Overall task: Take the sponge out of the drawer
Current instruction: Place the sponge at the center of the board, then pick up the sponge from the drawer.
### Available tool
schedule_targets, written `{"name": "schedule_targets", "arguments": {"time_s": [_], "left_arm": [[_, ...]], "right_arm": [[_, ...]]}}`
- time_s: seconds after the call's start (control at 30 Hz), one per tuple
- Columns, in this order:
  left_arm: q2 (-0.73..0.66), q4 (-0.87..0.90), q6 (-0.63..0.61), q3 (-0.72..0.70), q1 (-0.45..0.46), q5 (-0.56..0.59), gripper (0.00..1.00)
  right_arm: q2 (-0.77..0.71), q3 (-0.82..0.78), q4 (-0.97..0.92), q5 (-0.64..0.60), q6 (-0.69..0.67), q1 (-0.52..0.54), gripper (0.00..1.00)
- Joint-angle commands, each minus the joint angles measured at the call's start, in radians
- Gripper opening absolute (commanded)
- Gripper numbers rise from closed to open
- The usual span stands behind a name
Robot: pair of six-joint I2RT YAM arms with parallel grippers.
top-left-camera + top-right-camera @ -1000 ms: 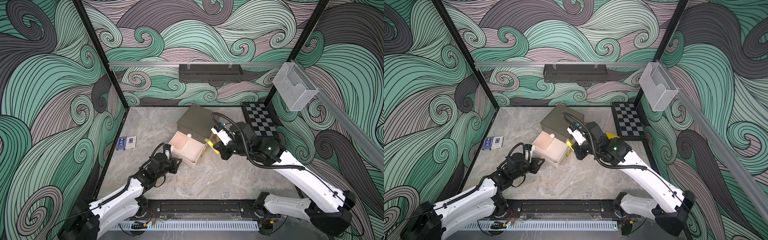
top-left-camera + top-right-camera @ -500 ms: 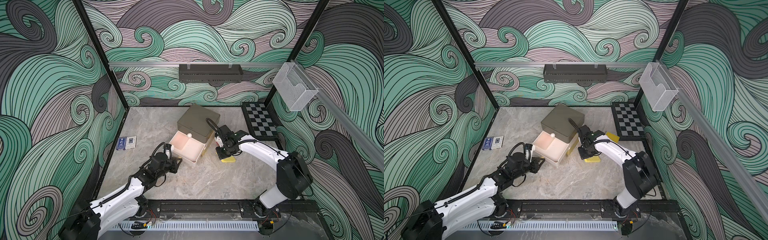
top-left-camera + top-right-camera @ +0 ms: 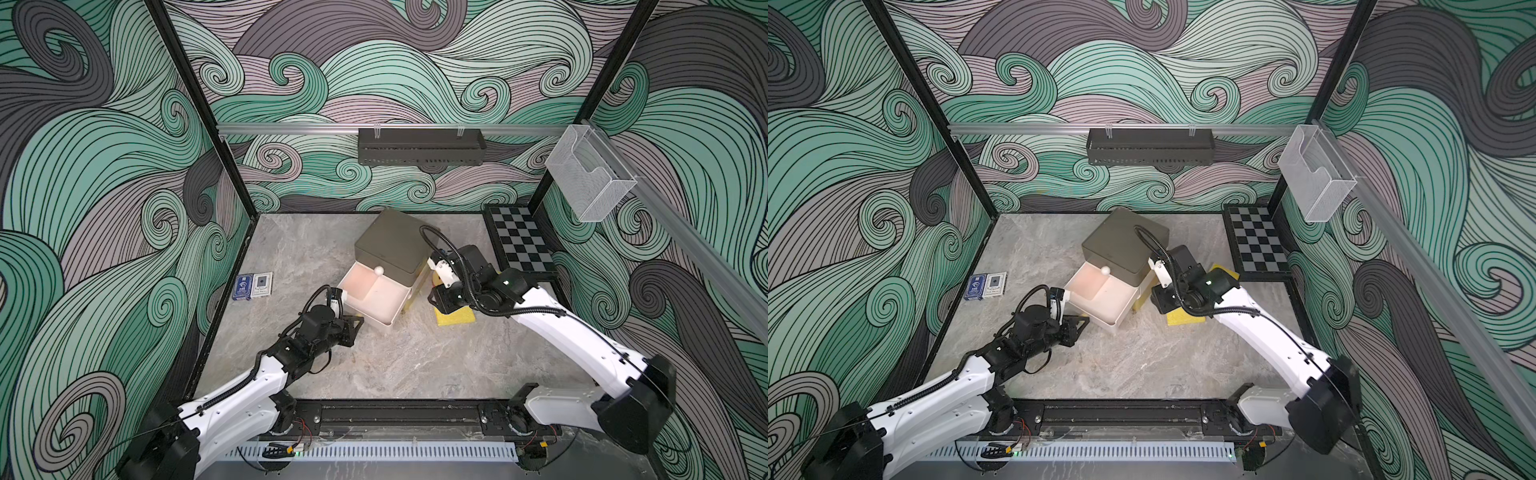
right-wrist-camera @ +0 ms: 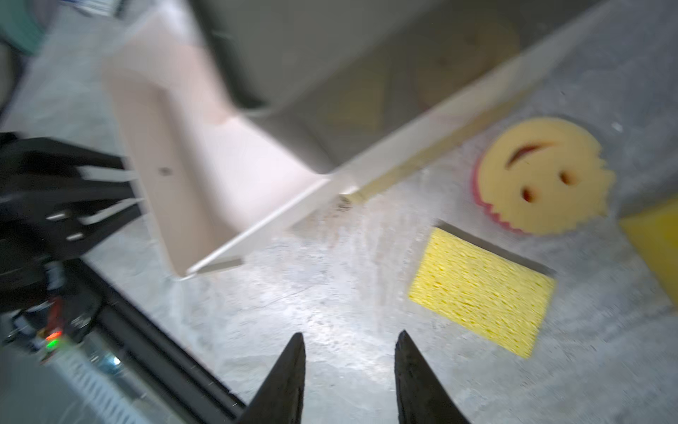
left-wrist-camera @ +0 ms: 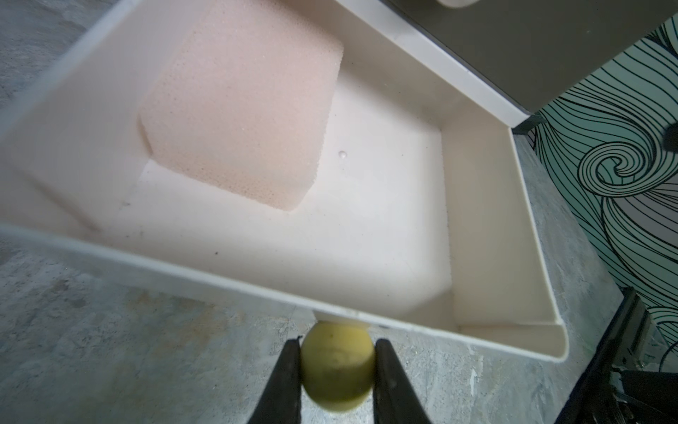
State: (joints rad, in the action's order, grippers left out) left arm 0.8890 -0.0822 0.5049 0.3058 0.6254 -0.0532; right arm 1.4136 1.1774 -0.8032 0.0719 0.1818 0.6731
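Note:
The cream drawer (image 3: 394, 320) stands pulled out of a dark olive box (image 3: 390, 245). A pink sponge (image 3: 360, 279) (image 5: 242, 106) lies in the drawer's far left corner. My left gripper (image 5: 337, 341) is shut on the drawer's round yellowish knob (image 5: 337, 370) at the front wall, also seen in both top views (image 3: 359, 321) (image 3: 1086, 321). A yellow rectangular sponge (image 3: 455, 318) (image 4: 480, 290) lies flat on the table, right of the drawer. My right gripper (image 4: 351, 334) hovers open and empty beside that sponge.
A round yellow smiley sponge (image 4: 539, 176) lies by the box's right side, with another yellow piece (image 4: 653, 238) beyond it. Two card decks (image 3: 252, 286) sit at the left and a checkerboard (image 3: 521, 245) at the back right. A black rail (image 3: 399, 415) borders the front.
My right gripper carried the yellow sponge down to the table right of the drawer, opened and drew back from it. The left gripper and the drawer have not moved.

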Motion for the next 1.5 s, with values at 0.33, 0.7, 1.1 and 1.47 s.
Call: {"name": "schedule_targets", "arguments": {"time_s": [0.33,0.7,1.1,1.47], "left_arm": [[-0.006,0.092,-0.018,0.018,0.005,-0.01,0.16],[-0.076,0.139,-0.008,-0.002,0.005,0.009,0.16],[-0.047,0.114,-0.008,0.007,0.005,0.01,0.16],[-0.043,0.119,-0.009,0.013,0.005,0.004,0.16]], "right_arm": [[0.292,0.269,0.066,0.218,-0.059,0.151,0.39],[0.556,0.476,0.078,0.244,-0.091,0.18,0.4],[0.722,0.592,0.061,0.221,-0.134,0.189,0.39],[0.808,0.642,0.048,0.16,-0.181,0.195,0.4]]}}
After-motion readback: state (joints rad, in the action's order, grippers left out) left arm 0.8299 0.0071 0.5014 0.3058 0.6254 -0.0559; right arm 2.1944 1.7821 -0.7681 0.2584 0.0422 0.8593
